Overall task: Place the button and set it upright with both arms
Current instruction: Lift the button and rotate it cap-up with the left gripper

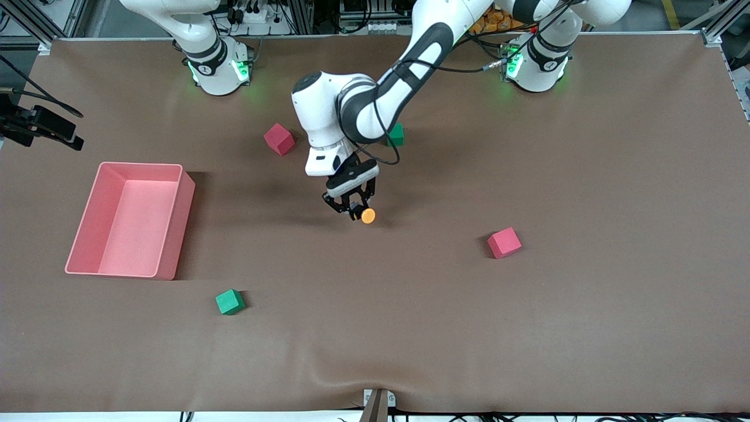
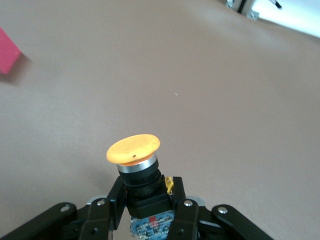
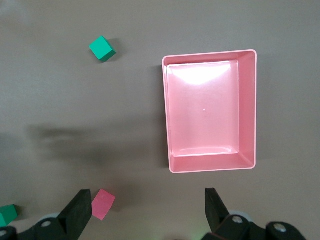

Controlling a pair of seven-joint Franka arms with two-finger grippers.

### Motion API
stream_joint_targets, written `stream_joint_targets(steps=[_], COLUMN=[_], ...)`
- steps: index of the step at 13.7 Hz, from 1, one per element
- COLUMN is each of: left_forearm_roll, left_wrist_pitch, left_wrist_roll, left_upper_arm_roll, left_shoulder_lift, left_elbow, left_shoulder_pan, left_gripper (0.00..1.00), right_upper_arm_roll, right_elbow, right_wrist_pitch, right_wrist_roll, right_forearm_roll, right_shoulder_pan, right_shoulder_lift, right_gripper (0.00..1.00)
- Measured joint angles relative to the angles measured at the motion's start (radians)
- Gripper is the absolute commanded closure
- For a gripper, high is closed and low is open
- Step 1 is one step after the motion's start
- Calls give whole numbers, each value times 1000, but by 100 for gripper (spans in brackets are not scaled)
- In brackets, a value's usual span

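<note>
The left gripper [image 1: 352,209] clenches the button [image 1: 367,215] by its black body over bare brown table [image 1: 410,328], orange cap jutting past the fingertips. The nearest things, a green cube and a red cube [image 1: 279,139], sit well apart from it. The right gripper [image 3: 147,210] waits released, high over the pink bin [image 3: 210,112]

The front view looks down from high across the tabletop [image 1: 527,328], facing both arm bases and taking in the whole surface. The left wrist view sits close above the left pincer [image 2: 150,220], looking past its closed fingers and the button [image 2: 133,149] to bare tabletop. The right wrist view looks straight down from well above the spread right pincer [image 3: 147,212], sharing the pink bin [image 3: 210,112] with the front view.
</note>
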State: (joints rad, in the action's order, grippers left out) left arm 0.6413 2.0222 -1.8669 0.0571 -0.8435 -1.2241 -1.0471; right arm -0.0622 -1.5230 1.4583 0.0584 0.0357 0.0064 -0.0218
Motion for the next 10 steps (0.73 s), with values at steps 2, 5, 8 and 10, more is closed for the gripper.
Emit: stream_joint_targets(steps=[2, 5, 8, 10], left_forearm_roll=[81, 155, 228, 272], left_wrist_pitch=[-70, -134, -188, -222], left_wrist_roll=[-23, -77, -115, -139], left_upper_arm_roll=[1, 2, 15, 16], left_shoulder_lift=[-15, -53, -86, -108], left_elbow=[-10, -11, -12, -13], left_shoulder_pan=[-27, -69, -107, -126], left_gripper=[94, 94, 95, 95], right_upper_arm_roll=[0, 1, 1, 1], right_elbow=[0, 0, 0, 0], right_wrist_pitch=[0, 0, 0, 0], right_wrist_roll=[0, 0, 1, 1], right_forearm_roll=[0, 1, 2, 2], right_shoulder_pan=[0, 1, 8, 10], right_shoulder_lift=[0, 0, 0, 0], right_gripper=[0, 0, 0, 0])
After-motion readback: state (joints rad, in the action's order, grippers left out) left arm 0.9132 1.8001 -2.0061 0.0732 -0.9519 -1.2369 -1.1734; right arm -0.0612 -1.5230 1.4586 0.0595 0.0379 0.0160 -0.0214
